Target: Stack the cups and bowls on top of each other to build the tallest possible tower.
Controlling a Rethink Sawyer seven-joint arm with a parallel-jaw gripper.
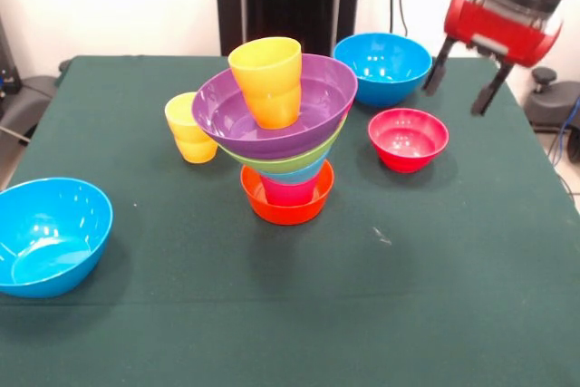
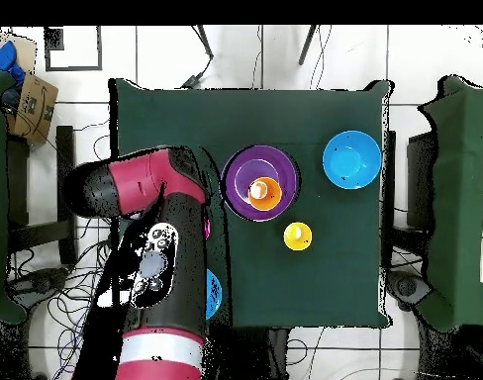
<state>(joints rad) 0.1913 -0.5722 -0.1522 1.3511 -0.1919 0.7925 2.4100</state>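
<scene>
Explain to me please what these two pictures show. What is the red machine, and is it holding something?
The red machine is a robot arm; its gripper has two dark fingers, open and holding nothing. One picture looks across the green table, the other straight down from above, where the arm covers part of the table. In the middle stands a tower of nested bowls with an orange cup on top. Loose around it: a yellow cup, a red bowl, and two blue bowls.
</scene>
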